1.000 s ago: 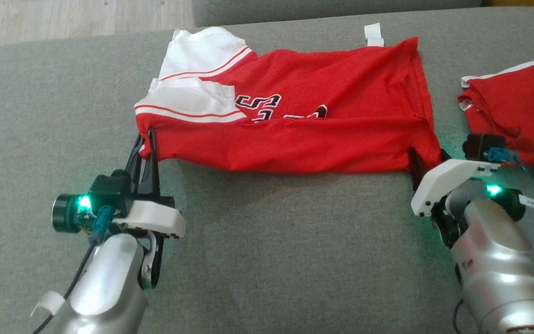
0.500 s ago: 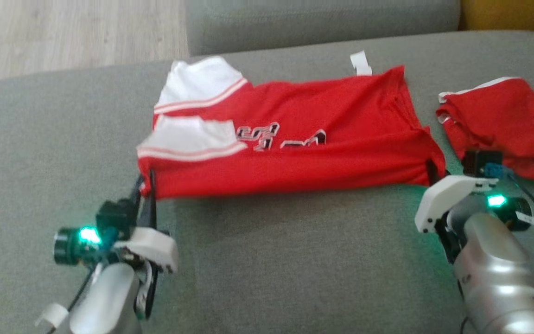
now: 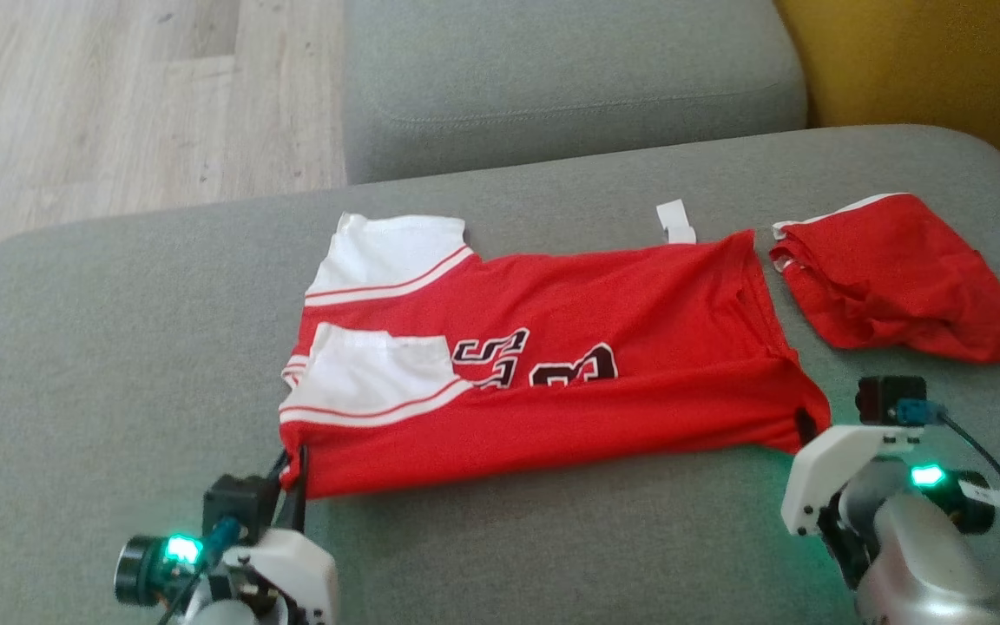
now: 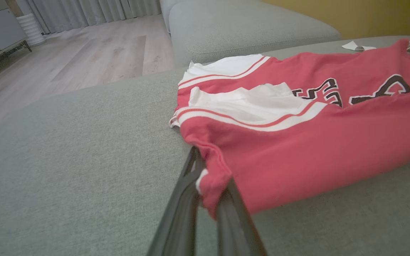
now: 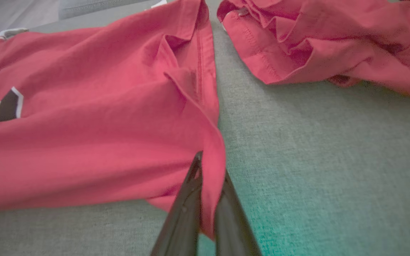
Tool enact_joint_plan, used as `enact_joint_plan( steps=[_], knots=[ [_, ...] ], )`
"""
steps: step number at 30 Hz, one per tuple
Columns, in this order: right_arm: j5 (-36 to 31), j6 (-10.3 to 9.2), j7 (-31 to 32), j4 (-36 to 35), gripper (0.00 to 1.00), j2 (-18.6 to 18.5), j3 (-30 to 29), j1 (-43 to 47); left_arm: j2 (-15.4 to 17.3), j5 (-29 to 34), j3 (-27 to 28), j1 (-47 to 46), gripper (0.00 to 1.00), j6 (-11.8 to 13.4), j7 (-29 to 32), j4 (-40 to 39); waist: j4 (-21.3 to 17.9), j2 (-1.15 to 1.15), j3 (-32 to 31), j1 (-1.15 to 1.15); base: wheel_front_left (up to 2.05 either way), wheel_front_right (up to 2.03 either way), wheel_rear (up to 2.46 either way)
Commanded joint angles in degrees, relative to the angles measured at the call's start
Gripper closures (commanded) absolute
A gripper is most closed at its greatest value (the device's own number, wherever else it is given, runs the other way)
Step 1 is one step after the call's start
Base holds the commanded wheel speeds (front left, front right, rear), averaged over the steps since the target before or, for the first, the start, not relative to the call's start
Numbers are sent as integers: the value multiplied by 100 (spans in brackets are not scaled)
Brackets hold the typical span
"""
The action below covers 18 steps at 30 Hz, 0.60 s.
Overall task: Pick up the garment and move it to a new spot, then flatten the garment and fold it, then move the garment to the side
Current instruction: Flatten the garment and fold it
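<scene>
We are clamping our left gripper [image 3: 290, 462] on the near left corner of the red garment [image 3: 569, 347] and our right gripper [image 3: 805, 427] on its near right corner. It is lying spread on the grey cushion [image 3: 118, 347], left of another red cloth [image 3: 899, 278].

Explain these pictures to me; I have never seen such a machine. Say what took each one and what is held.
This is a wheeled robot with two arms, each ending in a two-fingered gripper. One picture comes from its head, looking down. The other two come from cameras on its wrists, looking along the dark fingers. A red jersey with white sleeves lies on a grey cushion. The left gripper pinches its near left corner, the right gripper its near right corner. A second red garment lies crumpled to its right, not touching it. A white scrap lies at its far edge.
</scene>
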Motion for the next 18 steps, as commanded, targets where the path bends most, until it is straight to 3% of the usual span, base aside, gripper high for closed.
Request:
enact_joint_plan(
  steps=[1, 6, 7, 8, 9, 10, 11, 12, 18],
  knots=[
    [110, -5, 39, -325, 100, 18, 176, -36, 190, -64, 192, -139, 100, 34, 24, -235, -57, 0, -60, 1, 0, 0, 0],
    [564, -5, 342, -1206, 100, 18, 329, 538, 235, -66, 98, 125, 100, 117, 274, -682, -123, 0, -71, 1, 0, 0, 0],
    [582, -5, 337, -1405, 44, 18, 294, 641, 237, -63, 86, 149, 100, 142, 314, -757, -129, 0, -63, 1, 0, 0, 0],
    [610, -5, 295, -1606, 0, 18, 211, 733, 237, -55, 78, 161, 92, 165, 319, -836, -136, 0, -51, 1, 0, 0, 0],
    [664, -5, 261, -1780, 0, 18, 122, 813, 240, -49, 76, 168, 70, 183, 302, -897, -141, 0, -36, 1, 0, 0, 0],
    [723, -5, 209, -1943, 0, 18, 55, 882, 239, -47, 73, 173, 60, 198, 289, -936, -144, 0, -21, 1, 0, 0, 0],
    [810, -5, 135, -2096, 0, 18, 14, 940, 244, -30, 66, 169, 22, 213, 261, -962, -145, 0, -6, 1, 0, 0, 0],
    [940, -5, 34, -2246, 0, 18, 8, 984, 240, -21, 73, 152, 0, 232, 204, -984, -143, 0, 21, 1, 0, 0, 0],
    [1404, -5, -948, -3055, 0, 18, 140, 1190, 150, -25, 365, -111, 0, 493, -536, -1188, -179, 0, 243, 1, 0, 0, 0]
  ],
)
